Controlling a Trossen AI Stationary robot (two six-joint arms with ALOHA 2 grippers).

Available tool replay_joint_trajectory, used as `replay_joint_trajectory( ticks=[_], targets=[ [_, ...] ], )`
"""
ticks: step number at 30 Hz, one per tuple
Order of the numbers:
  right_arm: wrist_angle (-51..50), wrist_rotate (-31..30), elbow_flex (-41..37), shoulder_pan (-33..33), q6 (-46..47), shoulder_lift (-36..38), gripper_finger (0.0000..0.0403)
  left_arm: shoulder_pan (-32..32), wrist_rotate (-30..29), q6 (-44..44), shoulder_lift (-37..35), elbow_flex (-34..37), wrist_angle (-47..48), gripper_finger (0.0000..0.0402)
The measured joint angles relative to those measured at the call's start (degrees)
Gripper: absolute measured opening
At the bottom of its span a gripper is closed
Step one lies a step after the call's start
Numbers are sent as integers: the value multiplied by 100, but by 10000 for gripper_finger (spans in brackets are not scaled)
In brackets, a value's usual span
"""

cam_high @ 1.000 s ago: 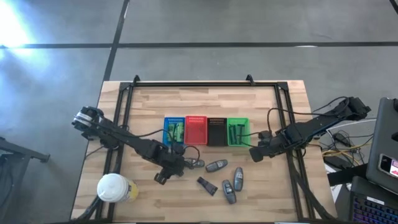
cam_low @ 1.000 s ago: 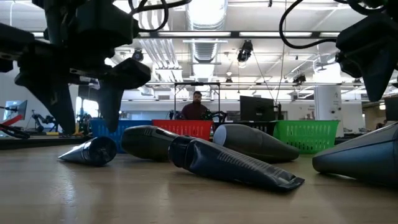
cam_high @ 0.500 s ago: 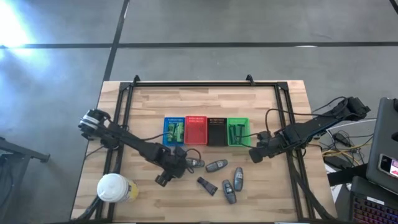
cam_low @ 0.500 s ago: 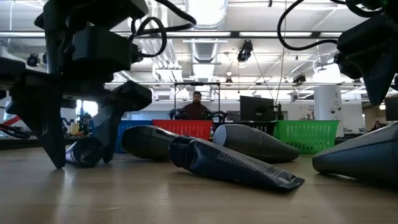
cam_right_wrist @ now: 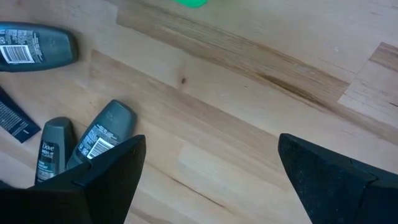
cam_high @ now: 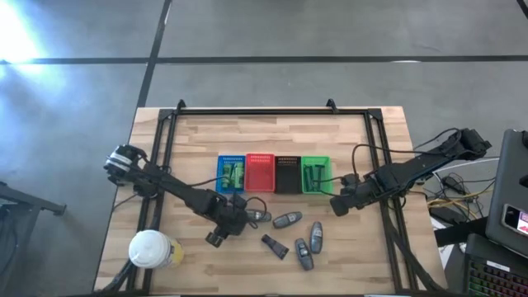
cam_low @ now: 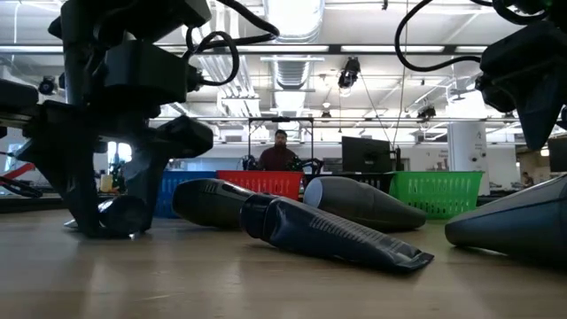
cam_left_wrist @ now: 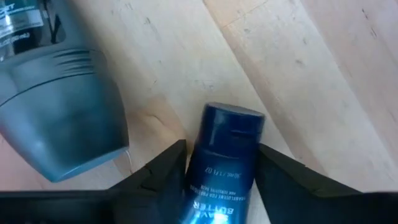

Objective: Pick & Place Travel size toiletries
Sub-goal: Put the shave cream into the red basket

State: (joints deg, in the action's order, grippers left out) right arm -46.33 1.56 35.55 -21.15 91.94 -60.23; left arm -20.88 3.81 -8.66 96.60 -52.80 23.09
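Note:
My left gripper [cam_high: 215, 237] is down at the table, left of the loose toiletries, and is closing on a small dark blue tube [cam_left_wrist: 227, 155] that lies flat on the wood. The low view shows this tube [cam_low: 122, 215] between the fingers. Grey oval tubes [cam_high: 286, 220] [cam_high: 315, 235] [cam_high: 304, 253] and a dark packet [cam_high: 273, 245] lie on their sides toward the near edge. My right gripper [cam_high: 337, 205] hovers open beside the green basket [cam_high: 314, 175], touching nothing, and its fingers stand wide apart in the right wrist view [cam_right_wrist: 211, 180]. My left gripper is about to pinch the dark blue tube at the body below its cap [cam_left_wrist: 219, 177], one finger [cam_left_wrist: 163, 169] on each long side. The fingers come from above, pointing down, and lie across the tube. The tube rests on the table, its cap end [cam_left_wrist: 231, 121] sticking out past the fingertips.
Blue [cam_high: 230, 173], red [cam_high: 259, 172], black [cam_high: 287, 173] and green slotted baskets stand in a row mid-table. A white-lidded cup [cam_high: 151, 249] stands near the near-left corner. Another grey tube [cam_high: 260, 217] lies close beside the left gripper. A person shows far behind the table [cam_low: 281, 151].
My left gripper has come down to the table over the small dark blue tube, and its fingers have narrowed around it. The tube has stayed on the table. The right arm has kept still.

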Motion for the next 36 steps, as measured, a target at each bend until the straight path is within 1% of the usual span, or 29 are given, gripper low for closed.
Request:
replay_joint_trajectory(
  ticks=[4,7,15,17,18,20,22,24,28,30,32,36],
  targets=[
    [0,0,0,0,-31,0,364,2,-2,248,-4,-8,9,144],
    [1,0,0,0,-46,0,364,2,-1,576,-14,-99,74,126],
    [1,0,0,0,-127,2,364,100,1,1621,-344,-615,689,118],
    [-1,0,0,0,-176,2,363,235,0,2185,-510,-668,710,118],
    [2,0,0,2,-178,2,364,341,-29,2630,-588,-683,720,118],
    [-1,-1,0,2,-173,2,364,643,-259,3956,-715,-704,739,118],
    [2,-7,0,2,-182,4,364,1036,-442,5288,-819,-708,539,118],
    [-7,-27,0,4,-238,4,364,1431,-469,6122,-901,-686,30,117],
    [-13,-177,0,4,-379,7,364,1958,-503,6805,-808,-685,-1178,117],
    [-17,-190,0,4,-398,7,363,2128,-545,7124,-674,-684,-1592,117],
    [-14,-224,0,4,-396,7,364,2243,-670,7299,-551,-684,-1742,117],
    [-15,-319,0,4,-397,7,364,2342,-1416,7517,-379,-678,-1494,117]
  ],
)
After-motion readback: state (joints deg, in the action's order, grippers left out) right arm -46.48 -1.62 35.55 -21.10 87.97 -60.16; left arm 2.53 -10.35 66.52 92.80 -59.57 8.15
